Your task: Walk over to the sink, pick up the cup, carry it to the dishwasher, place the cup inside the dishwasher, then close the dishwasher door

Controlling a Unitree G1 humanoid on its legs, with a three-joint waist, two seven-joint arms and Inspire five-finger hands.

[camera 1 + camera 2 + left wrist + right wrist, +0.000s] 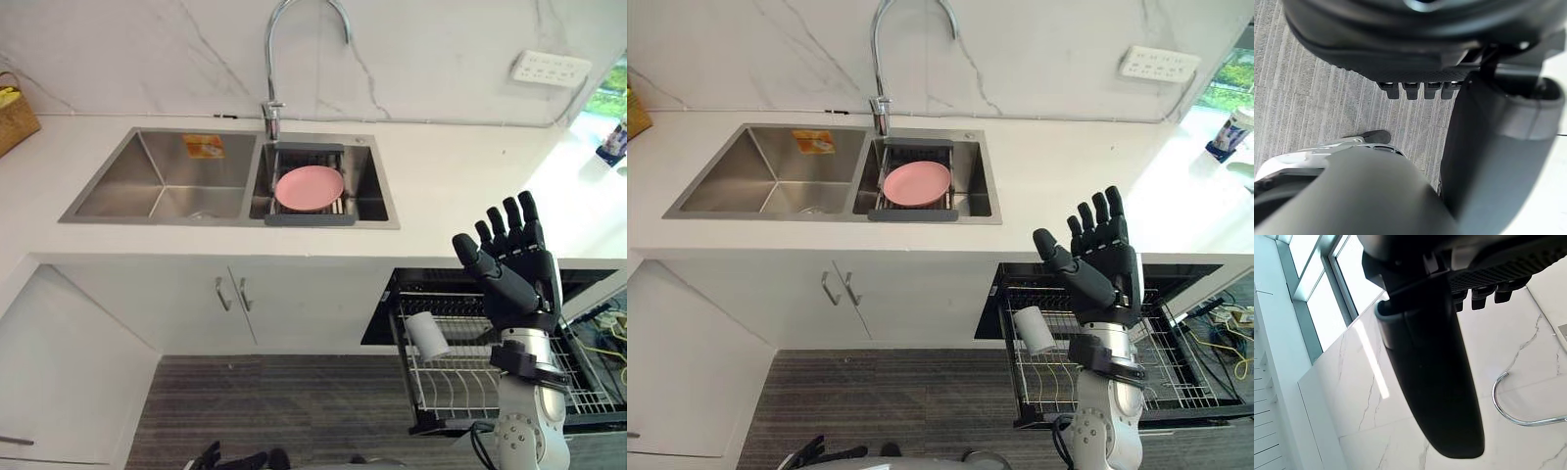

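Plain white cylindrical cup lying on its side in the pulled-out dishwasher rack, by its left edge, below the worktop. Right hand raised over the rack, near the cup but apart from it, fingers straight and spread, empty. Left hand hanging low over the floor, fingers relaxed, empty. Pink plate in the right basin of the sink.

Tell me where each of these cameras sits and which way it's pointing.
Left eye: on the head, looking down at the sink, dishwasher rack and cup; the raised right hand shows.
Right eye: same scene from slightly aside; both share the pink plate.
Left wrist: on the left arm, facing the floor past the left hand.
Right wrist: on the right arm, facing the marble wall; shares the faucet with the eyes.
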